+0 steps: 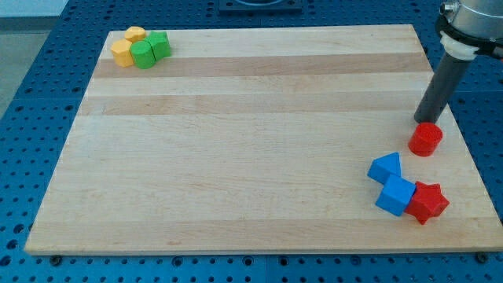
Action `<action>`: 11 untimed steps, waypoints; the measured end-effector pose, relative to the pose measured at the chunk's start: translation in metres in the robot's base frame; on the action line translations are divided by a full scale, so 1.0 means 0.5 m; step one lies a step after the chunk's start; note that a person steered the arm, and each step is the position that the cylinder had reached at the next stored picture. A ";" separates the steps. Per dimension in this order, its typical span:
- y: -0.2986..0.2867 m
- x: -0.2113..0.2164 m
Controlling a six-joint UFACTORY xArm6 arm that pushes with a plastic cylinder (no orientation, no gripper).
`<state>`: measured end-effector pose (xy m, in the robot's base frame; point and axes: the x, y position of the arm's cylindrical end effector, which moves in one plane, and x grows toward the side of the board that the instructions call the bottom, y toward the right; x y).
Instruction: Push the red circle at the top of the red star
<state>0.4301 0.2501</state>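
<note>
The red circle (425,139) lies near the board's right edge. The red star (427,201) lies below it, near the view's bottom right, touching a blue cube (394,195). My tip (425,120) rests just above the red circle, at its upper edge, seemingly touching it. The dark rod rises from there toward the view's top right.
A blue triangular block (386,167) sits just above the blue cube. At the view's top left are two yellow blocks (128,45) and two green blocks (151,49), clustered together. The wooden board (251,141) lies on a blue perforated table.
</note>
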 end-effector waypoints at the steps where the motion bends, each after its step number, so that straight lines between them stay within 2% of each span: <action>1: 0.000 0.019; 5: -0.036 0.041; 11: -0.036 0.147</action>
